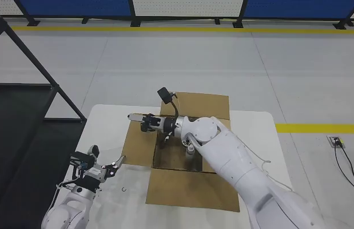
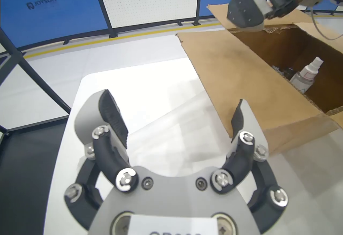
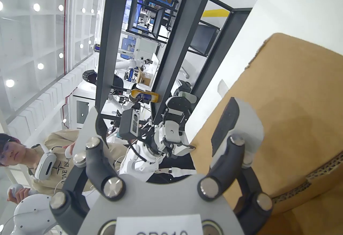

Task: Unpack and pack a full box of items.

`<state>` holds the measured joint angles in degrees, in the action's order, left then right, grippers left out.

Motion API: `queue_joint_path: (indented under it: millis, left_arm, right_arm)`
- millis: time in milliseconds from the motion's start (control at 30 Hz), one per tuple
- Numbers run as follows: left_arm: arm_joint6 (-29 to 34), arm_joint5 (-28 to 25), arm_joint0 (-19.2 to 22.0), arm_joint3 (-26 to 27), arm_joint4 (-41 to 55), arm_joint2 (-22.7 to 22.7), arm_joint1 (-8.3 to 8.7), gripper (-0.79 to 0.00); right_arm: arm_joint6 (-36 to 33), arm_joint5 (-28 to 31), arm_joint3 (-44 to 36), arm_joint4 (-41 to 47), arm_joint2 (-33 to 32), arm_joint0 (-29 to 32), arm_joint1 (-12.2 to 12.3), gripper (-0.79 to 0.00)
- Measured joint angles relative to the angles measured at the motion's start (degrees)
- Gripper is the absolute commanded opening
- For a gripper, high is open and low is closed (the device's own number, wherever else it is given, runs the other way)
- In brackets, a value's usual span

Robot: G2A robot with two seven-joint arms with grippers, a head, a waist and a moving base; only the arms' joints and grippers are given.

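Spray bottle (image 2: 306,74): stands nozzle-up inside the open cardboard box (image 2: 227,72), nearer the right gripper (image 1: 136,119), which hangs empty with fingers apart over the box's side flap, than the left gripper (image 2: 174,102), likewise spread and empty, right by that flap's edge.

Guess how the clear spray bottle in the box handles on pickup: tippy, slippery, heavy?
Spray bottle looks tall and slim, standing in the box, so likely tips when nudged. Smooth clear plastic probably slips under a loose grip. Probably light, though fill level can't be read.
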<state>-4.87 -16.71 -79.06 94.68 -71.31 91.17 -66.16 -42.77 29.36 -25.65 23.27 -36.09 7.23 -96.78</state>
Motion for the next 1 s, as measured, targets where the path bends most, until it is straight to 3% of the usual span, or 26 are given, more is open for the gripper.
queue_joint_path:
  millis: [233,467,733,1000]
  left_arm:
    - [0.6,0.1,0.9,-1.7,-0.5,-0.3,0.00,0.000]
    - [1.7,-0.6,1.9,-3.0,-1.0,-0.1,0.14,0.000]
    - [2.2,-1.0,2.7,-3.2,-1.5,-0.3,0.22,0.000]
    - [0.6,0.3,0.8,2.3,-0.9,1.4,0.30,0.000]
  right_arm:
    - [0.1,4.2,-3.2,-2.5,-5.3,2.0,4.1,0.000]
    - [0.6,2.1,-11.7,-7.4,-11.9,6.9,9.4,0.000]
    - [-0.1,-2.7,-33.0,-14.1,-24.6,20.2,16.5,0.000]
    - [-3.0,-8.6,-50.3,-15.8,-34.8,32.3,20.1,0.000]
